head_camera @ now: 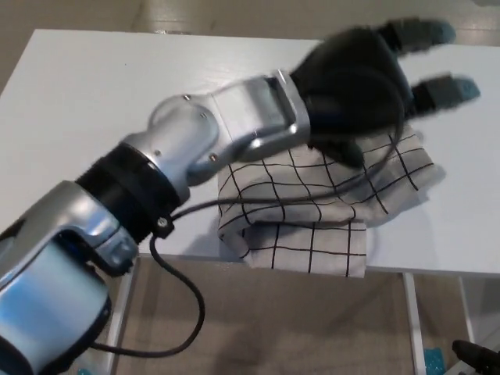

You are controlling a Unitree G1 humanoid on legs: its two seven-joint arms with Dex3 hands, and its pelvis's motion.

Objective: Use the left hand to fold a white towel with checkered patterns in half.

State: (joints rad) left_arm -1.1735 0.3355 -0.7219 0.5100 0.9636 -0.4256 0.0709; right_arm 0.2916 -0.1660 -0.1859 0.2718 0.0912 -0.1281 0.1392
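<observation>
— Where is the checkered towel?

— Right of centre in the lower half of the frame, lying on the white table as a rumpled, folded heap. Its lower edge hangs slightly over the table's near edge.

— And the left hand?

— In the upper right of the frame, above the towel's upper part. It is a little blurred. Its two fingers point to the right and are spread apart, with nothing between them.

— Is it touching the cloth?

— I cannot tell; the palm hides that part of the towel.

— Anything else?

— A black cable runs across the towel from the wrist, and the silver forearm fills the left of the frame.
</observation>
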